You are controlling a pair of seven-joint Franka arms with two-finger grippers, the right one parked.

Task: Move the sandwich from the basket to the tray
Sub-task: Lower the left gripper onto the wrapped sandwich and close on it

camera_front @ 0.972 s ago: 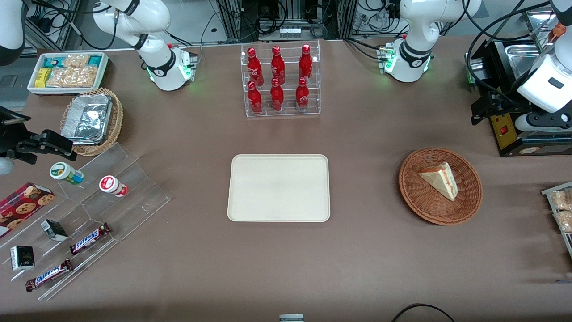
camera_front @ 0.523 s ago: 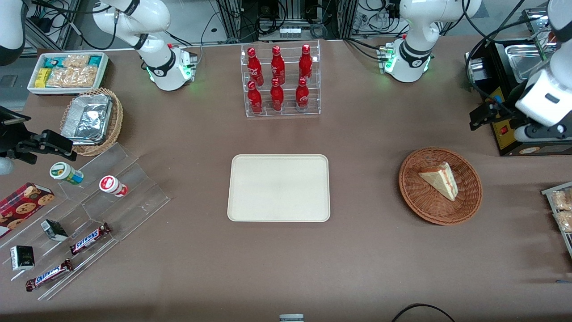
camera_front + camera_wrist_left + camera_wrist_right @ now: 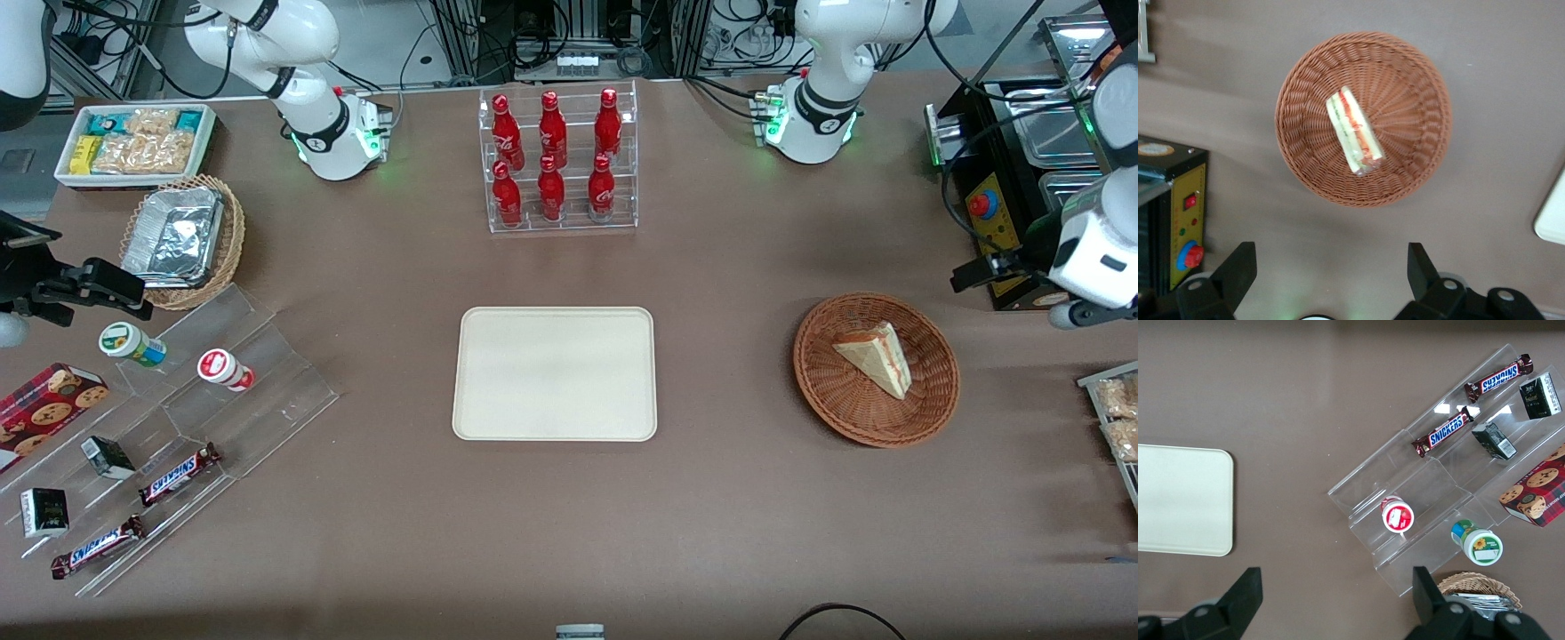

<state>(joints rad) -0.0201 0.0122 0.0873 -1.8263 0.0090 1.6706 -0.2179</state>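
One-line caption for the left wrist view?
Open gripper hovers above the sandwich lying in its wicker basket.

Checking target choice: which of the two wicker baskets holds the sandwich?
The reddish-brown basket, near the gripper with open fingers, holds the sandwich; the lighter tan basket holds foil containers.

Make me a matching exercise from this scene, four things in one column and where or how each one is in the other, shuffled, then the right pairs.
Things:
1. sandwich
2. tray
3. gripper
4. cola bottles

Places or states:
A. standing in a clear rack
B. lying in the basket
C. open, above the table beside the basket
D. bare, mid-table, toward the parked arm's end from the basket

Pairs: 1-B, 2-D, 3-C, 4-A
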